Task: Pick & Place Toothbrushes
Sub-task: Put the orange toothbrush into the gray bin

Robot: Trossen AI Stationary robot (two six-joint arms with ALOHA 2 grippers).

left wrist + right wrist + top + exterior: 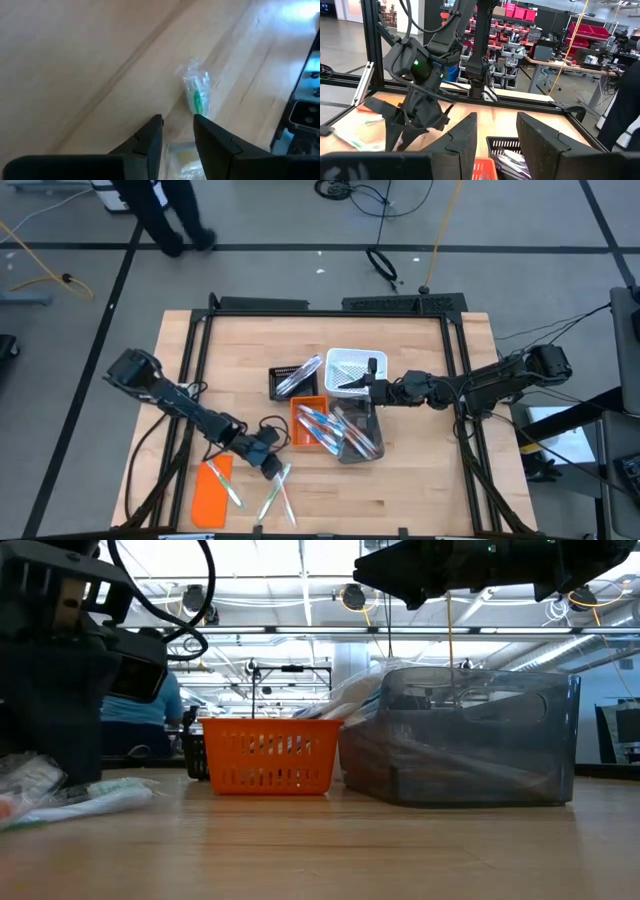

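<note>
Several wrapped toothbrushes lie loose on the wood near the table's front: one with a green part (196, 94), two more (277, 492) (228, 483), and a pale heap (70, 802) in the low view. My left gripper (272, 469) (177, 122) is open and slants down over them. Its fingertips stand short of the green one and above another pale wrapper (182, 159). My right gripper (368, 387) (495, 132) is open, held level above the bins, with nothing between its fingers.
A flat orange lid (212, 492) lies beside the loose toothbrushes. Mid-table stand a black basket (293, 381), a white basket (352, 369), an orange basket (268, 755) and a clear grey bin (470, 735), some holding toothbrushes. A person stands beyond the far edge (160, 215).
</note>
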